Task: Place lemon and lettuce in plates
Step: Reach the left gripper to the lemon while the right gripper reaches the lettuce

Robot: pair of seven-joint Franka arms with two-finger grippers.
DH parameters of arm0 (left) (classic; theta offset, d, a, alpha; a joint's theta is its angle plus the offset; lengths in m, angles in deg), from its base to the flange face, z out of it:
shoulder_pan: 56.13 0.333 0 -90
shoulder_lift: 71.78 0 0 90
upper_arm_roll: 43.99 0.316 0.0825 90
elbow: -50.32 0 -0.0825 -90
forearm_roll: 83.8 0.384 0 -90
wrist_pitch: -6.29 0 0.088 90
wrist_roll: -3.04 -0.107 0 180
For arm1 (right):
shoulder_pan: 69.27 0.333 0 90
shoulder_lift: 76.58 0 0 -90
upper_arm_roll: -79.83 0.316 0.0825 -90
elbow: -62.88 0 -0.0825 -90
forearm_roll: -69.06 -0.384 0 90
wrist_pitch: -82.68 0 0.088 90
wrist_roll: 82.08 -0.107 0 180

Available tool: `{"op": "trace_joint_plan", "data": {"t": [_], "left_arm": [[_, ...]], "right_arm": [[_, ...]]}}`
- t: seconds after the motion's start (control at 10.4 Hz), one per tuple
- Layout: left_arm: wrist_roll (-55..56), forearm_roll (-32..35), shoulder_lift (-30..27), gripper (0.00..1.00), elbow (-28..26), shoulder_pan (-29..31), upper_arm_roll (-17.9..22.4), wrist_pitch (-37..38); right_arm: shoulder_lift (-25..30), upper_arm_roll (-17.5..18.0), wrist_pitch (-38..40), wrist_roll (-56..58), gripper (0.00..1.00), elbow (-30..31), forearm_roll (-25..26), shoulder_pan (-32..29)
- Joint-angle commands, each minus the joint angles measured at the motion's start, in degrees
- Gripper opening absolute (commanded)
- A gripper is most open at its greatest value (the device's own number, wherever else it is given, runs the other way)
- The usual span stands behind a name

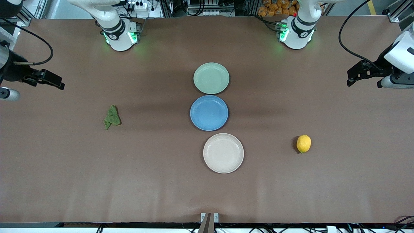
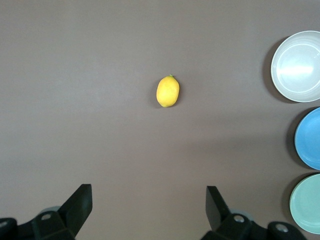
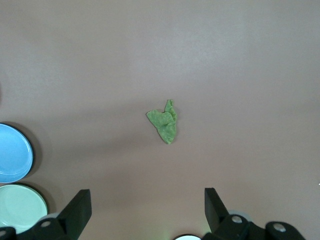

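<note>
Brown covers the whole bench (image 1: 161, 181), and nothing on it has been picked up yet. Three plates run in a line down the middle: the green plate (image 1: 211, 78) closest to the arm bases, the blue plate (image 1: 209, 112) just beside it, and the beige plate (image 1: 223, 153) closest to the front edge. All three are bare.

The lemon (image 1: 303, 143) lies toward the left arm's end of the bench, well apart from the plates and about level with the beige one. The lettuce (image 1: 112, 117) lies toward the right arm's end, about level with the blue plate.

The left claw (image 1: 352, 78) hangs high over its end edge, jaws spread wide and holding nothing; its wrist view looks straight down on the lemon (image 2: 168, 91). The right claw (image 1: 55, 82) hangs over the other end edge, likewise released and bare, with the lettuce (image 3: 164, 121) in its wrist view.

Risks, as I judge them: the lemon is rounded and may roll if one finger touches first, or squirt out of an off-centre pinch. The lettuce is thin and crumpled, so jaws that stop short of the bench could close on air, while jaws driven too low could scrape the surface. The blue plate sits between the two wanted plates, so a careless drop could land in it. Both arms heading for the middle together could also collide.
</note>
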Motion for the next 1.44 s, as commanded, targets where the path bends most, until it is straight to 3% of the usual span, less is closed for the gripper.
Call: {"op": "trace_joint_plan", "data": {"t": [0.0, 0.29, 0.86, 1.05, 1.34], "left_arm": [[0.9, 0.7, 1.8, 1.00, 0.5, 0.7, -0.2, 0.4], [0.8, 0.7, 4.4, 1.00, -2.1, 0.5, -0.2, -1.9], [-1.3, 1.5, 5.6, 1.00, -18.3, -0.5, -0.5, -20.9], [-1.4, 1.7, 9.1, 1.00, -19.7, -0.7, -0.7, -25.0], [-1.4, 5.3, 13.5, 1.00, -19.6, -1.3, -0.9, -28.3]], "right_arm": [[0.1, 0.3, 0.6, 0.6, 1.00, 0.1, 0.1, -0.5], [0.0, 0.3, 0.4, 0.6, 1.00, 0.7, 0.1, -0.5], [-4.3, 0.4, -1.3, 1.4, 1.00, 0.8, 0.1, -1.6], [-5.7, 0.4, -1.3, 7.6, 1.00, 0.8, 0.0, -3.4], [-7.9, 0.4, -3.1, 7.8, 1.00, 1.5, 0.0, -4.5]]}}
